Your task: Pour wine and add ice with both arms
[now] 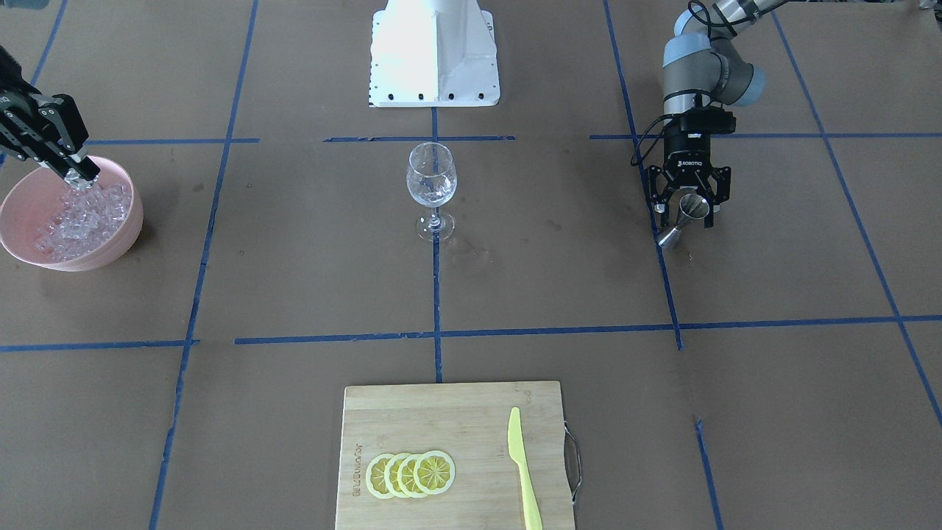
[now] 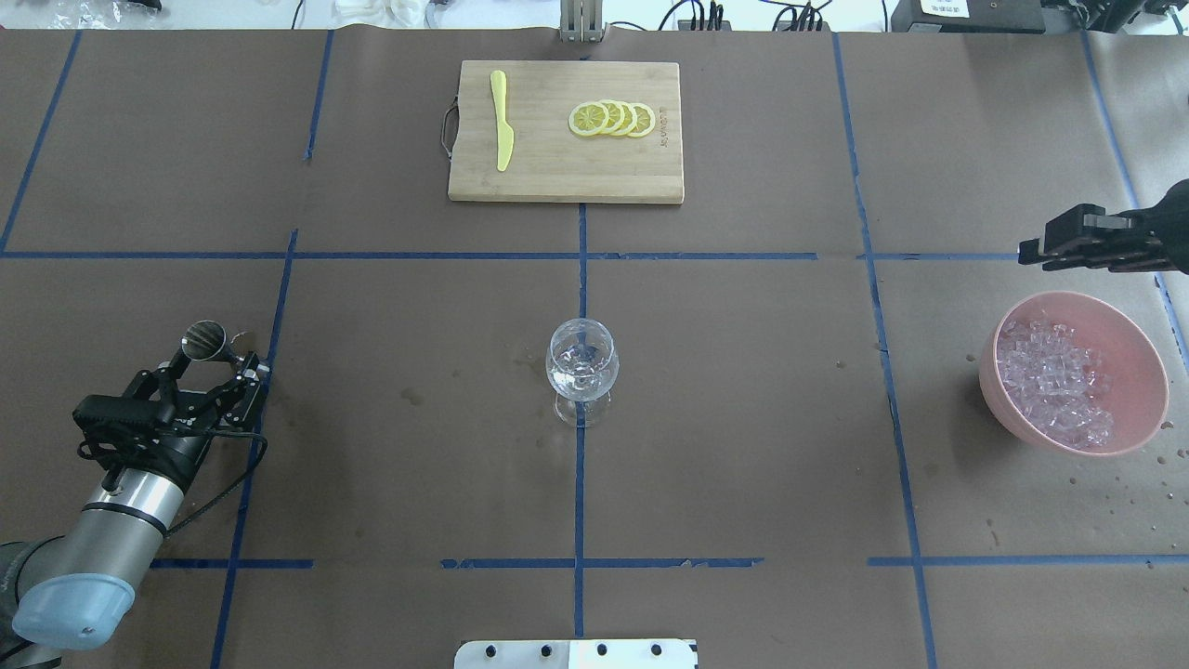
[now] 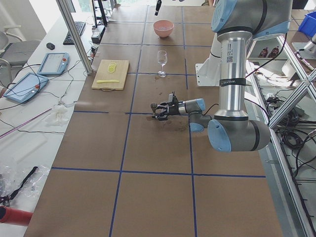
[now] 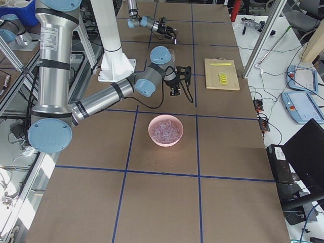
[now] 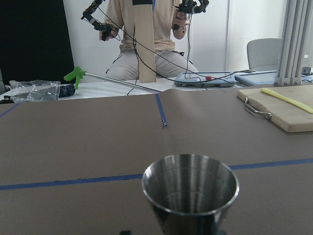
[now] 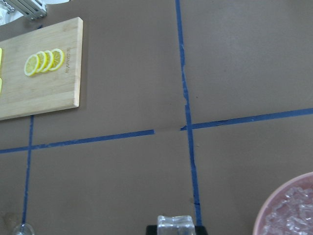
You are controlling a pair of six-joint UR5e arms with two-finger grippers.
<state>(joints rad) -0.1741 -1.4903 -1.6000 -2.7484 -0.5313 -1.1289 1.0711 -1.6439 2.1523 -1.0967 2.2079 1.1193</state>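
Your right claw (image 1: 79, 177) grips one ice cube (image 6: 175, 225), raised near the pink bowl (image 1: 121, 243). Left claw (image 1: 688, 213) has let go of the jigger (image 5: 190, 188). Wine glass (image 1: 431, 180) stands apart: ice drop remains, pour unclear.

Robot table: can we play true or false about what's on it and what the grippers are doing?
1. The pink bowl holds a heap of ice. True.
2. The lemon slices are inside the wine glass. False: they lie on the wooden cutting board.
3. The left gripper has let go of a metal cup. True.
4. The wine glass has tipped over. False: it stands upright in the middle of the table.
5. The right gripper is empty. False: it pinches one ice cube over the bowl.
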